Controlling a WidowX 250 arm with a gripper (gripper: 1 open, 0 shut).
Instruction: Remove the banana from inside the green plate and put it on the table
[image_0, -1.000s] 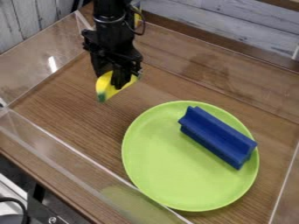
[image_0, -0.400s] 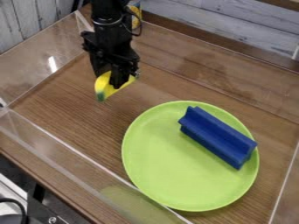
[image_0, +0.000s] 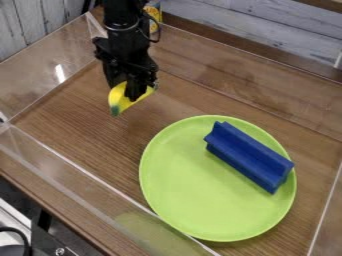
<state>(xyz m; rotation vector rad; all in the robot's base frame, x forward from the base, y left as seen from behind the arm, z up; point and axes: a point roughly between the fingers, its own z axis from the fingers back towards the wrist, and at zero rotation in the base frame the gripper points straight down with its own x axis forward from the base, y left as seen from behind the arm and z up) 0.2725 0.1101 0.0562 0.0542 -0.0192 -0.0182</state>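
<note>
Tabletop (image_0: 80, 150) fills most of what we see, brown wood grain with clear acrylic walls (image_0: 34, 75) standing along its edges. On it, toward the lower right, lies the green plate (image_0: 181, 190), round and lime-colored with a shallow rim. We find a blue block (image_0: 249, 155) resting inside the plate on its right half, lying at a slant. At the upper left, well apart from the plate, the black arm (image_0: 124, 20) comes straight down, and its gripper (image_0: 128, 92) points at the wood. We see its jaws partly closed around the banana (image_0: 122, 99), the small yellow fruit gripped between the dark fingers (image_0: 139, 82) with its lower end poking out below them. The banana hangs over bare table, outside the plate; we cannot tell whether its tip touches the surface.
</note>
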